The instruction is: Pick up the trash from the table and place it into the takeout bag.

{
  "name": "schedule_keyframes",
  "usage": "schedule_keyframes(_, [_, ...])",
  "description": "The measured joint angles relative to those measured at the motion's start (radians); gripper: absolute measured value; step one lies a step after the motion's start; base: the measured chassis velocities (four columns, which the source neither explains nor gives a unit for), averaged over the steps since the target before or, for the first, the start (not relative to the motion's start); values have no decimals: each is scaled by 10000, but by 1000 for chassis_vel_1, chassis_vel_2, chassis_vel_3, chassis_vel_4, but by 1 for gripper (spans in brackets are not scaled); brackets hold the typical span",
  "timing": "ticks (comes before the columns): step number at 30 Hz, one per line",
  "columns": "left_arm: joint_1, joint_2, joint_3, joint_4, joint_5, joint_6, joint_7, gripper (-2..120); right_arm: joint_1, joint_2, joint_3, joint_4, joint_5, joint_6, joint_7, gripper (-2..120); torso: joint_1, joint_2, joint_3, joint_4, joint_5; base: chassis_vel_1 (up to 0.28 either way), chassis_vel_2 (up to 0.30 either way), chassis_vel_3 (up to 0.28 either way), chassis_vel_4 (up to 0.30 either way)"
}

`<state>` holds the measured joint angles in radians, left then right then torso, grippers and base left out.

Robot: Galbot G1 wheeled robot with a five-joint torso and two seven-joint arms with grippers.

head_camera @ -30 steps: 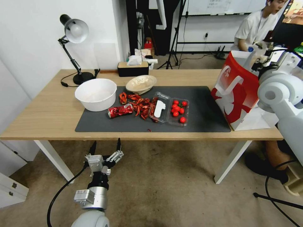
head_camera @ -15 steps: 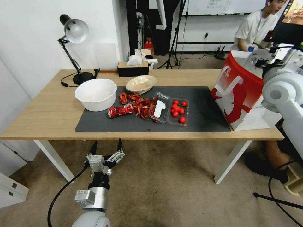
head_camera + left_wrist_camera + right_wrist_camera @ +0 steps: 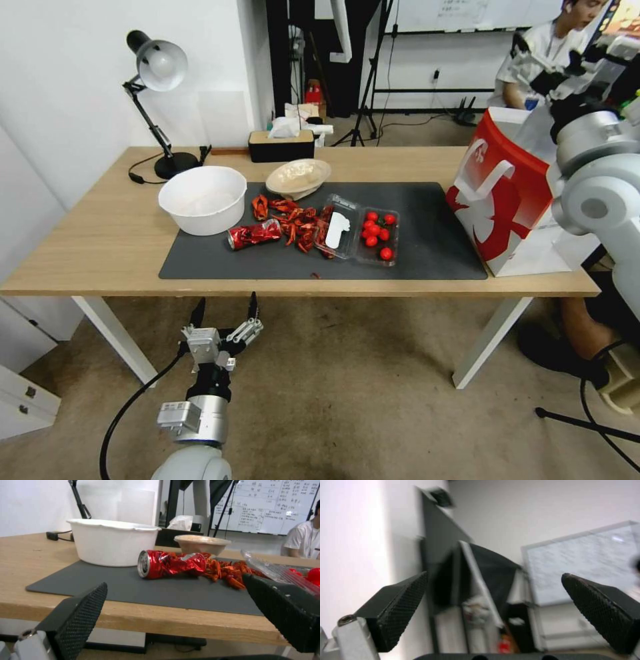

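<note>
The right gripper [image 3: 493, 615], wide open and empty, has lifted clear above the takeout bag [image 3: 507, 207] at the table's [image 3: 100, 247] 3 o'clock end, suggesting a finished drop, while the crushed can [image 3: 255, 235] waits mid-mat and the left gripper [image 3: 225, 311] hangs open just off the front edge.

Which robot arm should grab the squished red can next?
Probably the left. The left gripper hangs open just in front of the table's near edge, facing the crushed red can. The right gripper, also open, is raised high above the takeout bag, pointing away.
</note>
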<state>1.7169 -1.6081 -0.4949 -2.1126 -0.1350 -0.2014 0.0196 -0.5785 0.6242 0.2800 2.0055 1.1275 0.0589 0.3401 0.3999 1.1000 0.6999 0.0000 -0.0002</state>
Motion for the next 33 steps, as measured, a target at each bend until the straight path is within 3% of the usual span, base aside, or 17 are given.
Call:
schedule_keyframes(2, [6, 0, -1, -19, 0, -1, 0, 100, -495, -164, 145, 384, -168, 549, -816, 100, 0, 0, 1, 2, 0, 0, 0, 0, 0])
schedule_keyframes(6, [15, 0, -7, -57, -3, -1, 0, 100, -1608, -330, 385, 1119, -988, 913, -1272, 100, 1, 0, 1, 0, 4, 0, 0, 0, 0])
schedule_keyframes(16, [171, 0, -128, -172, 24, -178, -33, 100, -3784, 18, 467, 2228, -3364, 1493, -1604, 100, 0, 0, 2, 2, 2, 0, 0, 0, 0])
schedule_keyframes(20, [181, -1, -137, -175, 45, -202, -41, 100, -5212, 430, 1169, 2766, -4394, 1885, -1549, 100, 1, -1, 0, 2, -3, 0, 0, 0, 0])
schedule_keyframes(22, [173, 0, -139, -175, 48, -204, -49, 100, -6692, 982, 1762, 3022, -5396, 2057, -1514, 100, 0, -1, 0, 0, 1, 0, 0, 0, 0])
schedule_keyframes(27, [143, 1, -139, -175, 41, -203, -53, 100, -8534, 2079, 2159, 2888, -7026, 2390, -1249, 100, 1, -1, 0, 1, 1, 0, 0, 0, 0])
schedule_keyframes(33, [112, 0, -148, -170, 9, -178, -56, 100, -9503, 2966, 2095, 2595, -8240, 2613, -788, 100, 0, -1, 0, 0, 1, 0, 0, 0, 0])
